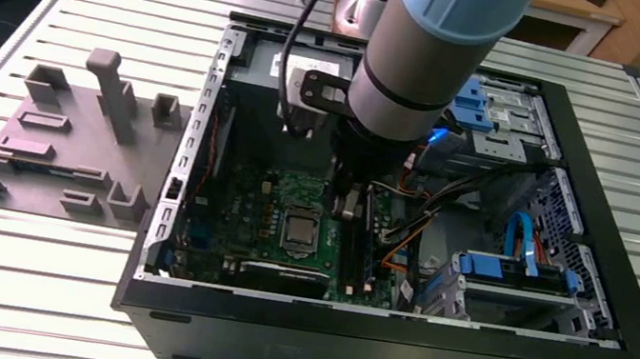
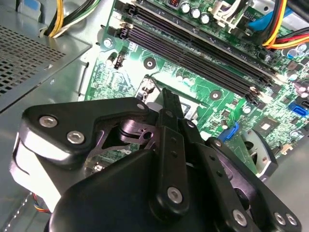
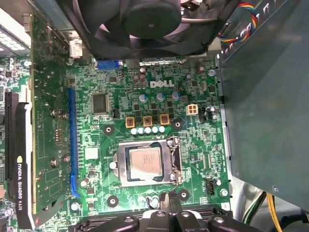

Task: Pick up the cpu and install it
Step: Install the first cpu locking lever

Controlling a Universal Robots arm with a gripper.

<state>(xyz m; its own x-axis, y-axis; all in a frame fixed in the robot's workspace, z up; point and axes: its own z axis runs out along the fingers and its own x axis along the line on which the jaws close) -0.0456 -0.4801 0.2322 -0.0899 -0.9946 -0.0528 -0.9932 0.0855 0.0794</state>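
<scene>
The cpu (image 1: 300,230), a small square chip with a shiny metal top, lies flat in the metal socket frame (image 3: 118,164) on the green motherboard inside the open computer case. The first wrist view shows the cpu (image 3: 145,163) from straight above. My gripper (image 1: 348,211) hangs just over the board beside the socket, toward the exterior view's right. Its black fingers are shut together with nothing between them; the gripper's tip (image 3: 168,197) stands just off the socket's edge. In the second wrist view the gripper (image 2: 166,94) covers most of the socket.
A mauve-grey tray (image 1: 55,147) with raised blocks lies outside the case at the exterior view's left. Close around the socket are a graphics card (image 3: 48,121), a black fan (image 3: 145,24), the grey power-supply box (image 3: 265,96), memory slots (image 2: 193,53), cables (image 1: 415,233) and blue drive bays (image 1: 512,268).
</scene>
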